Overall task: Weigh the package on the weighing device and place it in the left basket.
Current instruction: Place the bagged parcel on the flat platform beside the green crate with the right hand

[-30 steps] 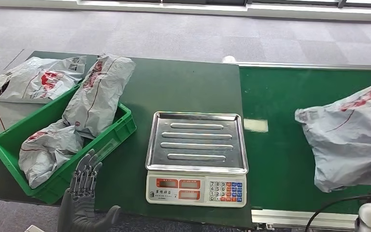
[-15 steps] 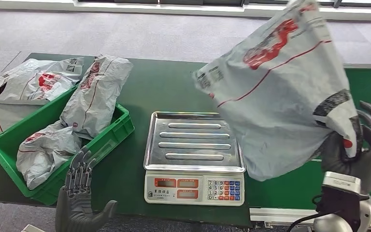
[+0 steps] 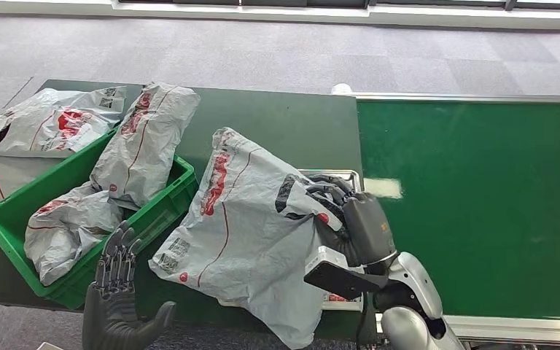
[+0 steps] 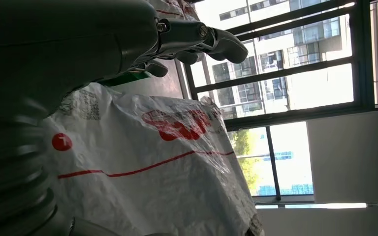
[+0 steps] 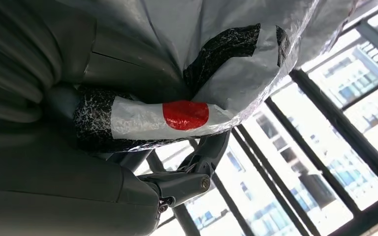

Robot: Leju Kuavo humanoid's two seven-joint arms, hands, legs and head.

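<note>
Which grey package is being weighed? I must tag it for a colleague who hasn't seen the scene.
Start at the green basket on the table's left. Just right of it, the package covers the scale. Unlike the other bags, the right hand grips it.

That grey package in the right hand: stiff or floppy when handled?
Probably floppy: the grey package sags and creases around the right hand, draping over the scale. Its glossy film may be slippery, and it seems light for its bulk.

Parcel-sorting station: conveyor belt, green basket, mailer bags.
</note>
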